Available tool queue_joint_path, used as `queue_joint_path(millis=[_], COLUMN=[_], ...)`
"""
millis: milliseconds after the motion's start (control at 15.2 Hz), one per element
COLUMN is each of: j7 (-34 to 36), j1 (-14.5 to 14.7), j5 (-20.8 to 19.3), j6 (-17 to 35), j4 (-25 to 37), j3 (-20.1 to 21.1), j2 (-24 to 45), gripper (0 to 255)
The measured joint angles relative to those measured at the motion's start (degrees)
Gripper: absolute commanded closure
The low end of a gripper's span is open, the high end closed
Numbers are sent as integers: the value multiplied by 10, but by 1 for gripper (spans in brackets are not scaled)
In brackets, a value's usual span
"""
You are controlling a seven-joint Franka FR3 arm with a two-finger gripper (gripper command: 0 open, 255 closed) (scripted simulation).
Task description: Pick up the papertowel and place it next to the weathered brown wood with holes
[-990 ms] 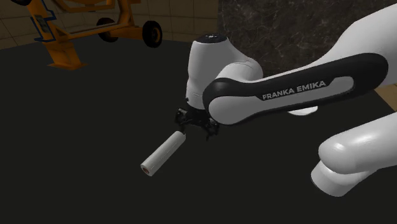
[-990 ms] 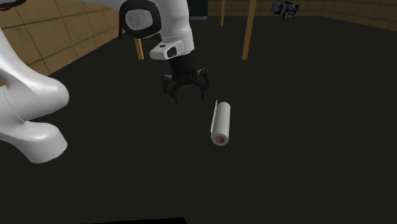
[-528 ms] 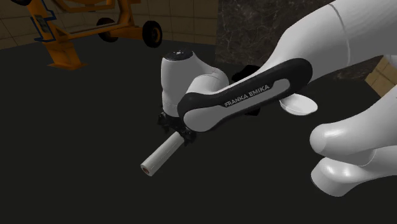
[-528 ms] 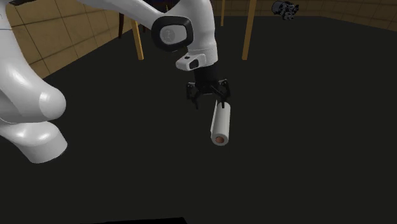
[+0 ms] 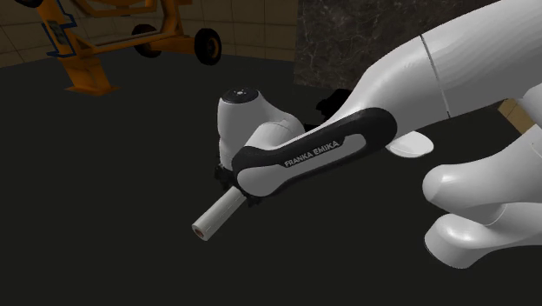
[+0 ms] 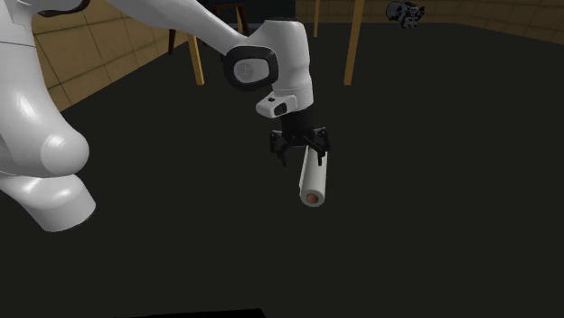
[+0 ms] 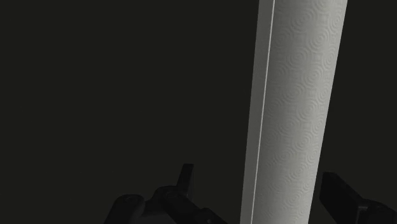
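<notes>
Plainly, the papertowel (image 5: pixel 214 217) is a long white cylinder lying on its side on a flat, matte, near-black surface (image 5: pixel 104 191). Its wrap is embossed with small concentric rings, clear in the wrist view (image 7: pixel 296 114), where a straight seam edge runs along its length. At the end nearer the camera in the second exterior view (image 6: pixel 313 176), a round reddish-brown core shows.

The black gripper (image 6: pixel 301 155) points down over the roll's other end. Its 2 fingers stand spread, 1 on each side of the roll, with a dark gap between each finger and the paper in the wrist view (image 7: pixel 264 184), so nothing is pinched.

The arm (image 5: pixel 417 78) is smooth, glossy white with rounded joints; a black band along 1 link carries white capitals reading "FRANKA EMIKA" (image 5: pixel 317 152).

Beyond the surface, in the shoulder view, stand an orange frame (image 5: pixel 95 43) with a black wheel (image 5: pixel 208 45) and a dark marbled panel (image 5: pixel 347 35). Slim wooden legs (image 6: pixel 352 41) rise before tan tiled walls (image 6: pixel 90 45) in the second exterior view.
</notes>
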Motion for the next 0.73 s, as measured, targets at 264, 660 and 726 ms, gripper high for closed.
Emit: queue_joint_path(millis=[264, 660, 726], j7=[-6, -6, -6], j1=[-11, -11, -12], j5=[8, 9, 9], j6=[4, 4, 4], j4=[1, 2, 1], j3=[10, 10, 10], j2=[-6, -6, -7], gripper=[0, 255, 255])
